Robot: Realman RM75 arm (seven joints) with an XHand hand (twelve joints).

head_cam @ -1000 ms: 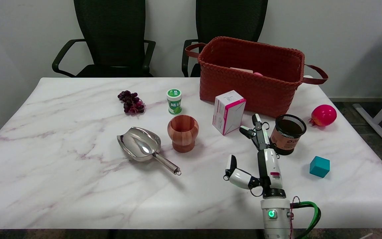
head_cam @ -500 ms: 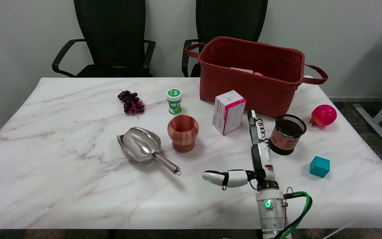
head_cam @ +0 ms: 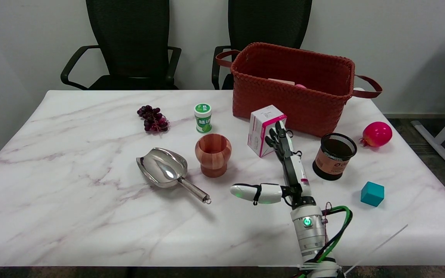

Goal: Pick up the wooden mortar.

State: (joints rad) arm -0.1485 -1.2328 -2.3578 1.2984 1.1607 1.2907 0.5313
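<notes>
Your wooden mortar (head_cam: 213, 154) stands upright near the middle of the marble counter (head_cam: 72, 208), its long axis vertical and its open mouth facing up; the bowl narrows to a foot that rests flat on the counter. Nothing touches it. Just to its left lies the steel scoop (head_cam: 165, 171), bowl toward the counter's left edge and handle running toward the near edge. Beyond the mortar, toward the far edge, sit the green-capped bottle (head_cam: 203, 117) and the bunch of grapes (head_cam: 153, 119).

Your right hand (head_cam: 284, 170) is to the mortar's right, apart from it, holding nothing. Its fingers (head_cam: 278, 137) stretch toward the far edge and overlap the pink-and-white box (head_cam: 263, 125) in this view; whether they touch the box, you cannot tell from here. The thumb (head_cam: 253, 192) sticks out sideways toward the left edge, so the hand is spread wide. The black mesh cup (head_cam: 332, 155) stands to the hand's right, and the woven basket (head_cam: 296, 92) sits at the far edge.
</notes>
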